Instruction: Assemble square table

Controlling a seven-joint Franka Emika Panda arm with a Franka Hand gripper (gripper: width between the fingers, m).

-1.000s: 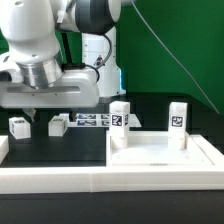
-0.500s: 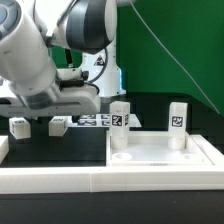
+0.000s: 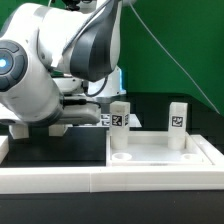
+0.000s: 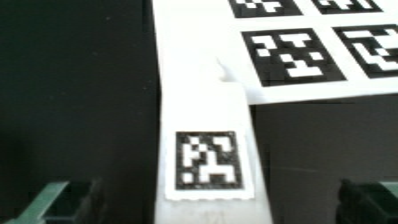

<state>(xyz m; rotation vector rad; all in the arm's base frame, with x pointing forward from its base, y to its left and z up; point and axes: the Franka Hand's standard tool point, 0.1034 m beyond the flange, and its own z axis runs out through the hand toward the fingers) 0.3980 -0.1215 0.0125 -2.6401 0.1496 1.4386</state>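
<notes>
Jaws: apart, lowered since a second earlier astride a loose leg block (image 4: 210,150), not yet gripped; pickup judged next. Square slab (image 3: 160,155), with upright legs (image 3: 178,120), well apart from jaws.

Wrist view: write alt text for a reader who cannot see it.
A white leg with a black-and-white tag lies on the black table between the fingers of the open gripper, which do not touch it. By one end of the leg lies the marker board with its printed tags.
</notes>
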